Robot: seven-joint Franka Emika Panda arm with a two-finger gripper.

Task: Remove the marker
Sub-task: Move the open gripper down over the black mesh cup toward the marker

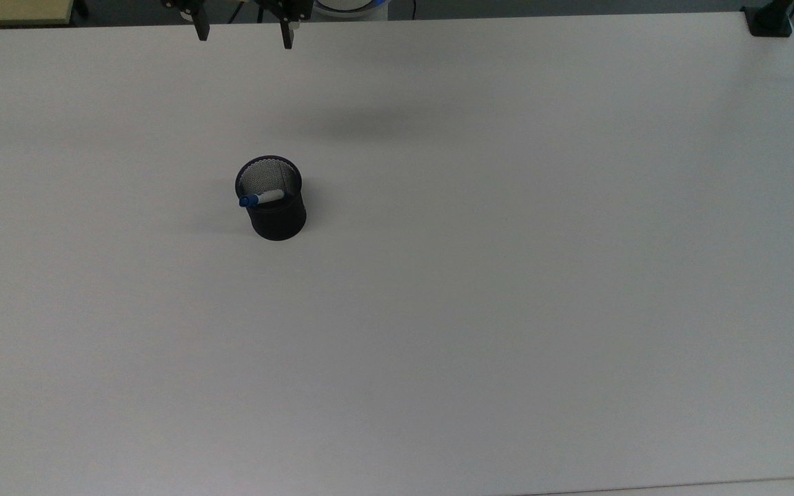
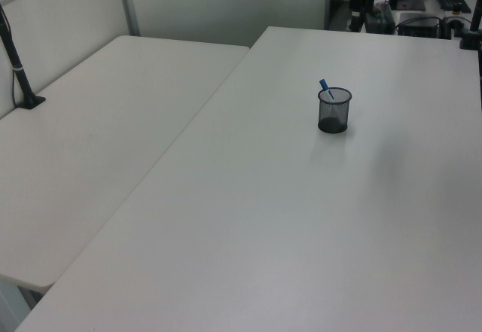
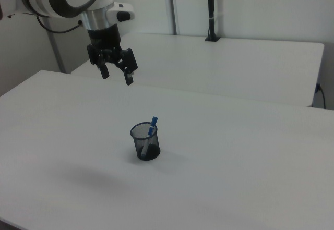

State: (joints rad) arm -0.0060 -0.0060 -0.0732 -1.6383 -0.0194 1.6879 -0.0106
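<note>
A black mesh cup [image 1: 273,200] [image 2: 334,111] [image 3: 145,142] stands on the white table. The marker [image 1: 260,198] [image 2: 325,88] [image 3: 152,125], white-barrelled with a blue cap, leans inside it, its cap poking over the rim toward the top view's left. My gripper [image 1: 243,33] [image 3: 117,75] hangs open high above the table, far from the cup: at the top edge of the top view, and up and to the left of the cup in the right view. Nothing is between its fingers.
The white table [image 1: 507,275] spreads wide around the cup. A second white table [image 2: 90,136] [image 3: 235,63] adjoins it. A black clamp post [image 1: 769,21] stands at the top view's upper right corner, and another post [image 3: 211,11] on the second table.
</note>
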